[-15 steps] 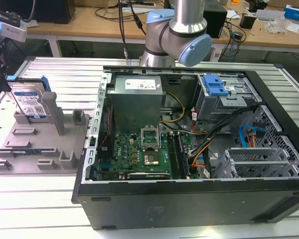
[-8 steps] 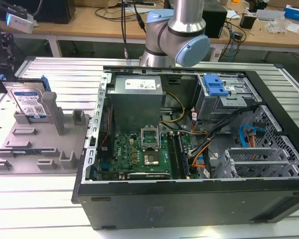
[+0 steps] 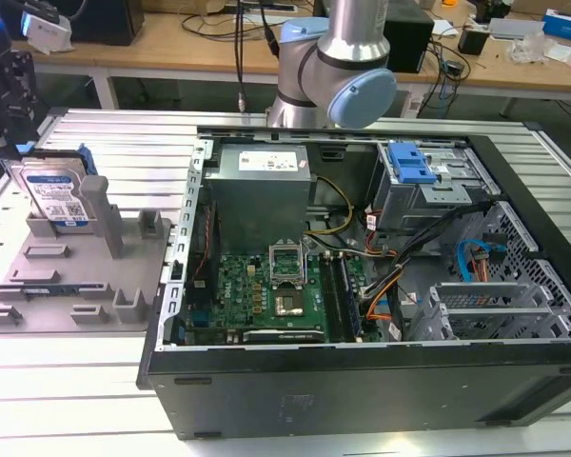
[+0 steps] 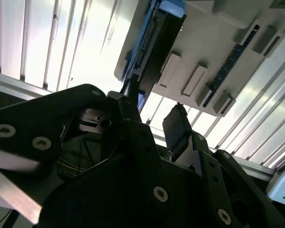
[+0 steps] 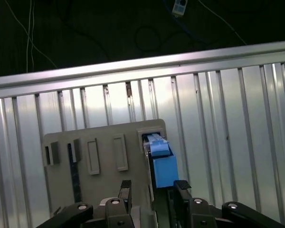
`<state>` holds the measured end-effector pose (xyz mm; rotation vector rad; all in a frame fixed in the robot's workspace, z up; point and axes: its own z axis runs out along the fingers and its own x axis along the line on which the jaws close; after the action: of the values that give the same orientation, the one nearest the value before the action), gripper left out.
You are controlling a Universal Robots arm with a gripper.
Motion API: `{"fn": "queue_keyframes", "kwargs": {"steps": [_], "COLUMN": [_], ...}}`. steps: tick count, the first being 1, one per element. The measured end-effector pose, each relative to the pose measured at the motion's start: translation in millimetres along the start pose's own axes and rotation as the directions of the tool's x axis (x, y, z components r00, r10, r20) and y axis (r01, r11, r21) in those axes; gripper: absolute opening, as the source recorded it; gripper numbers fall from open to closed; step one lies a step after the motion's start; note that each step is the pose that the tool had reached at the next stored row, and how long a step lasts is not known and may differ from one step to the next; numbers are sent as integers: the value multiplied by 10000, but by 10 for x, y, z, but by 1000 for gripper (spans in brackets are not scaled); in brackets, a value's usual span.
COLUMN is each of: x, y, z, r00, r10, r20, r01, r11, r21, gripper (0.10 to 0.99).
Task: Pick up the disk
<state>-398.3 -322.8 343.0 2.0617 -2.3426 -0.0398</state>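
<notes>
— Disk [image 3: 57, 195] stood on edge in the grey fixture tray [image 3: 76, 286], at the exterior view's left, well apart from the open computer case [image 3: 362, 381].
— And the gripper [image 5: 153, 190] hung over its blue edge, jaws spread wide, gripping nothing, with bare ribbed table [image 5: 218, 142] alongside.

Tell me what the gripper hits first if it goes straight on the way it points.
Probably the disk, standing on edge in the grey tray: its blue-framed edge lies just ahead of the gripper. Depth is unclear.
</notes>
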Motion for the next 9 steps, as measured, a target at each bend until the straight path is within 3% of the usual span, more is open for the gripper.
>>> {"fn": "queue_keyframes", "kwargs": {"steps": [2, 6, 9], "x": [-46, -47, -55], "y": [22, 23, 62], "z": [2, 2, 7], "r00": [10000, 10000, 10000], "r10": [-43, -46, -51], "r20": [-1, -2, -14], "r01": [43, 46, 51], "r11": [10000, 10000, 10000], "r21": [0, 0, 1], "gripper": [482, 482, 482]}}
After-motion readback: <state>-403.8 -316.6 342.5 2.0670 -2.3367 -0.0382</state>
